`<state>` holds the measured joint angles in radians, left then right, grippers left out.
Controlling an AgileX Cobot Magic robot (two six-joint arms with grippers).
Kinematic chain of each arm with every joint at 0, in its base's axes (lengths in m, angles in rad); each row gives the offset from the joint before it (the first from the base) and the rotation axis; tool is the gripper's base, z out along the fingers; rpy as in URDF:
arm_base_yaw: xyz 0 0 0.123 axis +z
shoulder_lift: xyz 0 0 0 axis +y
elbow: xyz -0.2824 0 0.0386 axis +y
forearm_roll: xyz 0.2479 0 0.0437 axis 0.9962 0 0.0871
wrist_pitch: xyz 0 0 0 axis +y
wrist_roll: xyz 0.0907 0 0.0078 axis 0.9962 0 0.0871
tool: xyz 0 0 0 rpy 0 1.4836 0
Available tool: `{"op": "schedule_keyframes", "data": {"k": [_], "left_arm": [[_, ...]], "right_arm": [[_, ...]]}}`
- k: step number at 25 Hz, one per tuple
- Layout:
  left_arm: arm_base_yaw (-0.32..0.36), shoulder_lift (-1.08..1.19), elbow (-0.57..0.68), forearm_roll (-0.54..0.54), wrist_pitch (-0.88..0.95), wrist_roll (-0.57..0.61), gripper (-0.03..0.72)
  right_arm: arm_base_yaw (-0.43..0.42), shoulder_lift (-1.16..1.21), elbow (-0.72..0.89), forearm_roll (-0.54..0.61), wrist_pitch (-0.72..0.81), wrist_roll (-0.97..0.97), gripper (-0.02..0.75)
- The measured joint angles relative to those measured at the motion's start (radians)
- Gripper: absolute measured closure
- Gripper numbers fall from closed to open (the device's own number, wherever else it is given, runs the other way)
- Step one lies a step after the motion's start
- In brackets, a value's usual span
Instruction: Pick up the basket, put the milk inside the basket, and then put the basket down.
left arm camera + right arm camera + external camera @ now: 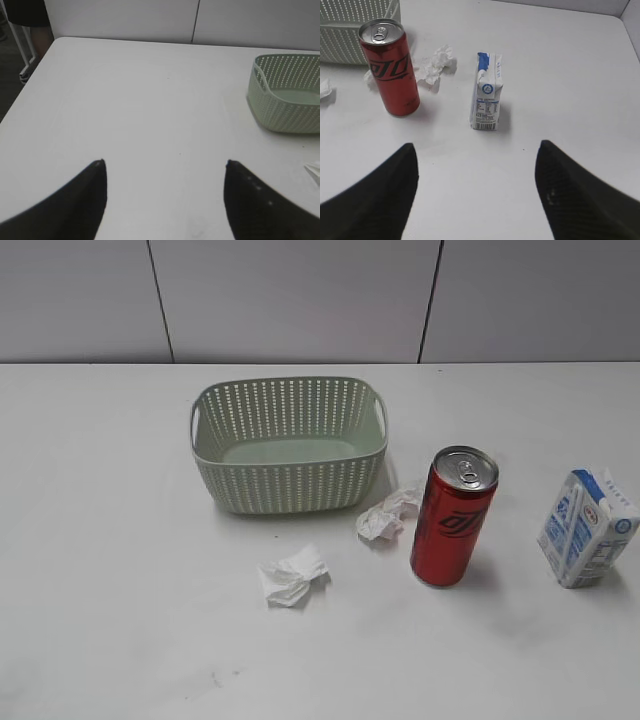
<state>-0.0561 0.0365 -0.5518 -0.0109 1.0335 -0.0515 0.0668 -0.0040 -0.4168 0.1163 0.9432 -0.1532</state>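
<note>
The pale sage-green basket (288, 443) stands upright and empty on the white table, back centre; it also shows at the right edge of the left wrist view (287, 95). The white and blue milk carton (587, 527) stands at the right; in the right wrist view (487, 91) it is just ahead of my fingers. My left gripper (165, 162) is open and empty over bare table, well left of the basket. My right gripper (476, 145) is open and empty, a little short of the milk. Neither gripper shows in the exterior view.
A red soda can (453, 516) stands between basket and milk. Two crumpled white tissues lie in front of the basket, one near the can (388, 514), one further left (292, 577). The table's left edge (25, 85) drops to a dark floor.
</note>
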Motion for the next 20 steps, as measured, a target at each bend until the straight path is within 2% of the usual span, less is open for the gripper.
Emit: {"op": "schedule_keyframes", "data": {"k": [6, 15, 20], "left_arm": [[0.000, 0.227, -0.067, -0.008, -0.045, 0.000, 0.134], [0.000, 0.621, -0.174, -0.040, -0.206, 0.000, 0.134], [0.000, 0.875, -0.283, -0.057, -0.230, 0.000, 0.134]], "right_arm": [[0.000, 0.000, 0.000, 0.000, 0.000, 0.000, 0.167], [0.000, 0.000, 0.000, 0.000, 0.000, 0.000, 0.167], [0.000, 0.000, 0.000, 0.000, 0.000, 0.001, 0.167]]}}
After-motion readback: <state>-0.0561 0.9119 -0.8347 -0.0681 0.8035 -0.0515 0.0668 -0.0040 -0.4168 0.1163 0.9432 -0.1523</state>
